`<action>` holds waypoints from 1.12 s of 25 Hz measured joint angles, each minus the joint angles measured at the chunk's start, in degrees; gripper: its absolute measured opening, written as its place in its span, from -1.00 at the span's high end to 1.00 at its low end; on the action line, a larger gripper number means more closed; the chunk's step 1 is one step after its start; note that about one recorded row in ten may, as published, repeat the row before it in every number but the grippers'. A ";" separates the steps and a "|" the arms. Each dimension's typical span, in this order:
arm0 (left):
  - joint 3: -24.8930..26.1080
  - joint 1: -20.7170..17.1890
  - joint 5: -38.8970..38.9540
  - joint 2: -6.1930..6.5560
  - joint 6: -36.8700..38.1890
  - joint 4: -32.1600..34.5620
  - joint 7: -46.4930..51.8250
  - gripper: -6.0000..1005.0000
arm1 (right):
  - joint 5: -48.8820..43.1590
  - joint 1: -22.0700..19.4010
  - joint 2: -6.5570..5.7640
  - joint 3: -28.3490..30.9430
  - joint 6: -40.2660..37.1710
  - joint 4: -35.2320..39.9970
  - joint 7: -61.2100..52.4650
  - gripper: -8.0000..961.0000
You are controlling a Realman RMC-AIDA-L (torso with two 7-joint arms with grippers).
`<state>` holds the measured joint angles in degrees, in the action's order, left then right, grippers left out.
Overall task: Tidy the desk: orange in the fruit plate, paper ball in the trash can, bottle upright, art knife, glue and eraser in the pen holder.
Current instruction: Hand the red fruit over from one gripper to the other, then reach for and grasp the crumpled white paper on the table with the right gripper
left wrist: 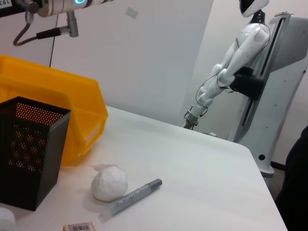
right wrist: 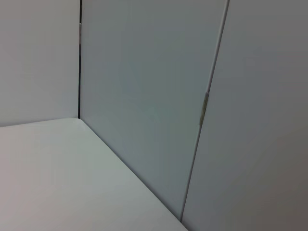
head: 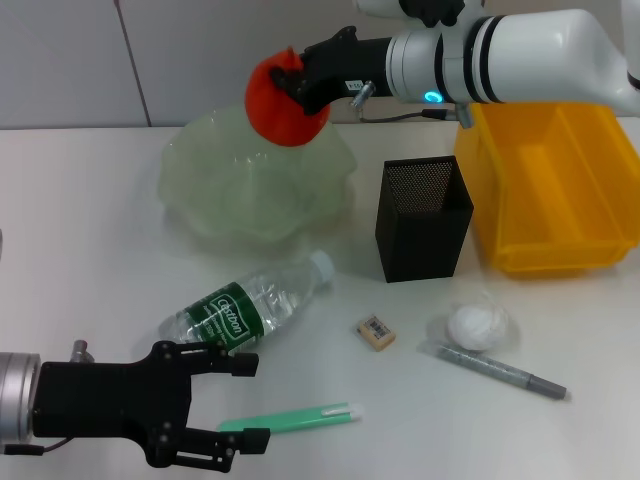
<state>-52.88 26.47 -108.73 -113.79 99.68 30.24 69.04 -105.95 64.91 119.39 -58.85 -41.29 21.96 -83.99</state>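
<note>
My right claw (head: 300, 85) is clamped on the orange (head: 283, 100), holding it above the fruit plate's (head: 200, 190) far rim, upper centre of the head view. My left claw (head: 235, 400) sits spread wide and empty at lower left over the table (head: 90, 270), just beside the lying bottle (head: 245, 305).

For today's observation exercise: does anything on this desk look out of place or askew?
Yes. The bottle lies on its side near the fruit plate, and the paper ball sits on the desk outside the trash can.
</note>
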 joint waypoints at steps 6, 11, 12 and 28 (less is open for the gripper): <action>-0.03 -0.03 -0.07 -0.29 -0.08 0.00 0.00 -0.71 | 0.09 0.03 0.12 -0.04 -0.07 0.09 0.72 0.80; -0.02 -0.12 -0.08 -0.37 -0.09 -0.28 0.16 -0.71 | 0.22 0.20 0.14 -0.04 -0.06 0.43 0.75 0.79; -0.03 -0.16 -0.08 -0.38 -0.09 -0.35 0.20 -0.71 | 0.23 0.22 0.14 -0.01 -0.03 0.56 0.76 0.79; -0.03 -1.33 -0.08 -0.47 0.29 -0.54 0.66 -0.71 | 1.23 -0.66 0.16 0.43 1.28 3.42 0.76 -0.43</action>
<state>-52.91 25.15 -108.81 -114.26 99.97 29.69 69.70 -104.72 64.26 119.55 -58.42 -40.01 25.38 -83.23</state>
